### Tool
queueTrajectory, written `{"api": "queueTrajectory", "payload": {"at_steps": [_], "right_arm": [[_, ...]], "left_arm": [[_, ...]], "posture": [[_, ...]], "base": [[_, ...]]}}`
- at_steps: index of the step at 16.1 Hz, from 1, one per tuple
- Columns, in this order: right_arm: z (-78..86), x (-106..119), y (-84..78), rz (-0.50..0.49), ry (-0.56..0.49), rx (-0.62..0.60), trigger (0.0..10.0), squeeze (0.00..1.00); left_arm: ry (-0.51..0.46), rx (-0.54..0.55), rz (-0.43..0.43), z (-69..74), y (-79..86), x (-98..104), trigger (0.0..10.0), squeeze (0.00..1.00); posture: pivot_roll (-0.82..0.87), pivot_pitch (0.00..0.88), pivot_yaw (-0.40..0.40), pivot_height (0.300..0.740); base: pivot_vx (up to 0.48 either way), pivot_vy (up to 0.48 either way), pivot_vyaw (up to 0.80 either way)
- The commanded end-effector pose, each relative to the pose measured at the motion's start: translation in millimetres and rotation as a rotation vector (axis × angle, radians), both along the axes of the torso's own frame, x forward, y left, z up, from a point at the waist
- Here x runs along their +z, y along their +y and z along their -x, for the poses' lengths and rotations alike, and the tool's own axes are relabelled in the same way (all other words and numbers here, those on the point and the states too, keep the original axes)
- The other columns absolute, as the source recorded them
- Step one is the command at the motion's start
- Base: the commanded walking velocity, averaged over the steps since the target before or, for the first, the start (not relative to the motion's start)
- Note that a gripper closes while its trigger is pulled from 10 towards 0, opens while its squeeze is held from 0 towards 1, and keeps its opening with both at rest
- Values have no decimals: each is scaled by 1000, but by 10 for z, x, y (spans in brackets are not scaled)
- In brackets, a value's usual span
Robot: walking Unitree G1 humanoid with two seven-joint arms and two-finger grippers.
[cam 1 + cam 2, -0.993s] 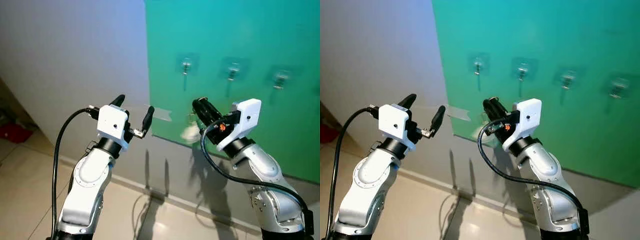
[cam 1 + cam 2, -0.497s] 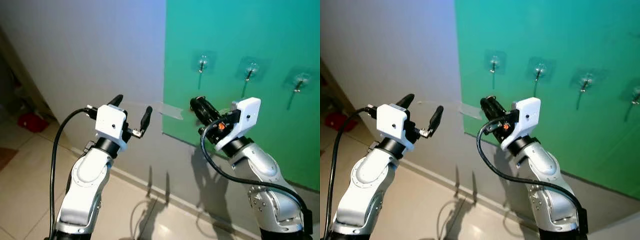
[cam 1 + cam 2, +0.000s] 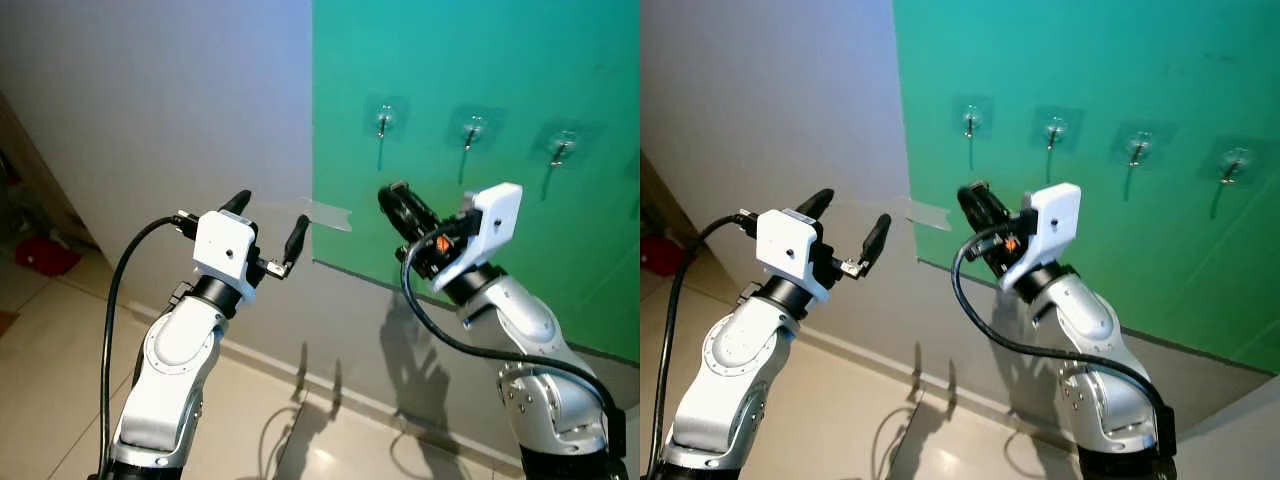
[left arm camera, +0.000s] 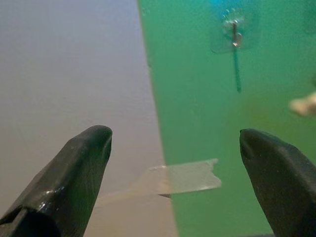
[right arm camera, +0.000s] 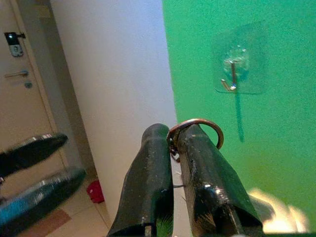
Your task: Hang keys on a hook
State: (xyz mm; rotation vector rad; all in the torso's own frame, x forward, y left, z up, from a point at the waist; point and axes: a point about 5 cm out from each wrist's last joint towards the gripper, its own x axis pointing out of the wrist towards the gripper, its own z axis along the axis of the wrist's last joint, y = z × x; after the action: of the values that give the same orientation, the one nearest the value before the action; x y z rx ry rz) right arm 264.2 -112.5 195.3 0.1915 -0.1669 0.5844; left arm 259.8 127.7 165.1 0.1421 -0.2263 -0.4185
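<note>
A green sheet (image 3: 480, 60) on the wall carries a row of several clear stick-on hooks. The leftmost hook (image 3: 383, 121) is up and left of the second hook (image 3: 470, 131). My right gripper (image 3: 396, 201) is raised in front of the sheet, just below the leftmost hook, shut on a metal key ring (image 5: 196, 129). In the right wrist view that hook (image 5: 230, 75) is above and beyond the ring, with a gap between them. A pale blurred tag (image 5: 276, 212) hangs under the fingers. My left gripper (image 3: 267, 222) is open and empty, held off to the left before the grey wall.
A strip of clear tape (image 3: 330, 213) holds the sheet's left edge to the grey wall (image 3: 150, 100). A red object (image 3: 36, 255) lies on the tiled floor at the far left. A door with a handle (image 5: 19, 74) stands on that side.
The camera has shifted. My right gripper has hardly moved with the key ring, and the pale tag has gone from the eye views. The left arm holds its pose.
</note>
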Motion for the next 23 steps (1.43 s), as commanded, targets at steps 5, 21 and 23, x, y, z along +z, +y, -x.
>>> {"api": "queueTrajectory", "payload": {"at_steps": [5, 21, 23], "right_arm": [[-166, 272, 18, -10, -79, -45, 10000, 0], [-628, 517, 195, -10, -128, -89, 10000, 0], [-669, 552, 162, -21, -137, -122, 10000, 0]], "left_arm": [[33, -200, 9, 132, -126, 8, 10000, 0], [56, -310, 6, 190, -210, -18, 10000, 0], [55, -306, 1, 193, -202, -22, 10000, 0]], "posture": [[2, 0, 1, 740], [-5, 0, -5, 740], [-3, 0, -8, 740]], "base": [[0, 0, 0], [0, 0, 0], [0, 0, 0]]}}
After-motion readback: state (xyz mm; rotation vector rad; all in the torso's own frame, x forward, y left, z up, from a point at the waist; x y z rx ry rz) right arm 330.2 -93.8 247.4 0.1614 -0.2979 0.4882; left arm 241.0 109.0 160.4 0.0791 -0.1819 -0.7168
